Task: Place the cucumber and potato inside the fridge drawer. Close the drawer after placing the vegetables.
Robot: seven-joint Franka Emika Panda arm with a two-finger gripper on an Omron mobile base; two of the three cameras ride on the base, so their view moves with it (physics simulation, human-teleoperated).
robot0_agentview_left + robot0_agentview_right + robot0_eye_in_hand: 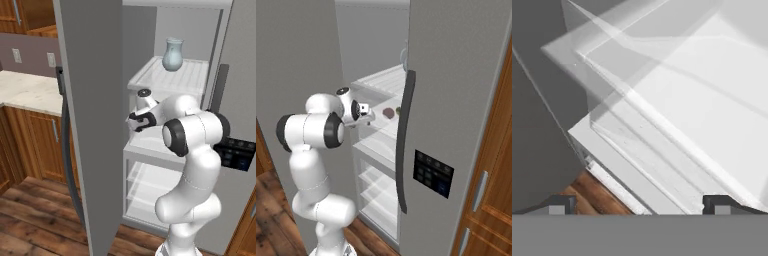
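Inside the open grey fridge, the robot's tool (pixel 639 202) hangs with jaws spread wide and empty above the translucent fridge drawer (pixel 677 110). Deeper on the shelf lie the potato (pixel 388 113) and, just beside it, what appears to be the cucumber (pixel 398 110), half hidden by the door handle (pixel 404 145). A vase (pixel 173 54) stands on the upper shelf.
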